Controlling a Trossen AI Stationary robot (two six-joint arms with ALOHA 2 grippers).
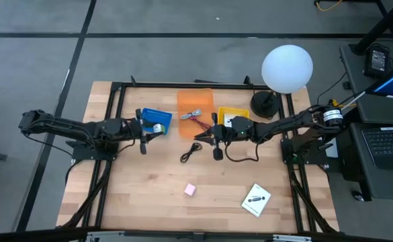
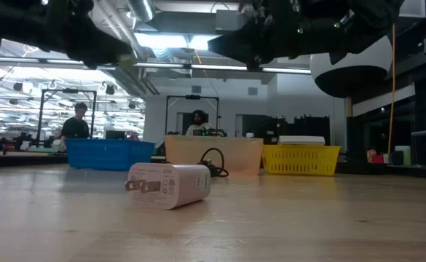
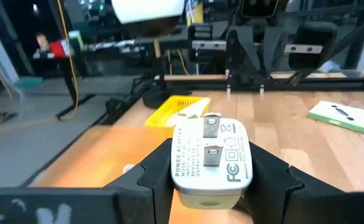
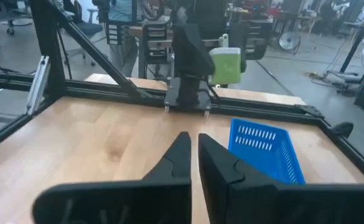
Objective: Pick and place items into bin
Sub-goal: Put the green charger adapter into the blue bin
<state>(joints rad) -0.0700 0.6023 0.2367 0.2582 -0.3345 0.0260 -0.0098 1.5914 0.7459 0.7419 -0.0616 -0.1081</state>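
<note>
Left gripper (image 3: 210,186) clenched on white power adapter (image 3: 210,162), prongs up, hovering just beside blue bin (image 1: 157,119) near desk's far edge; right gripper (image 4: 194,155) pinched shut, empty, mid-desk over black cable (image 1: 191,152)

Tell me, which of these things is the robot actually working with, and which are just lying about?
Job: adapter, held by left gripper; cable, by the shut right gripper; pink charger; box; blue bin; orange bin; yellow bin.
Lying about: lamp; laptop.
</note>
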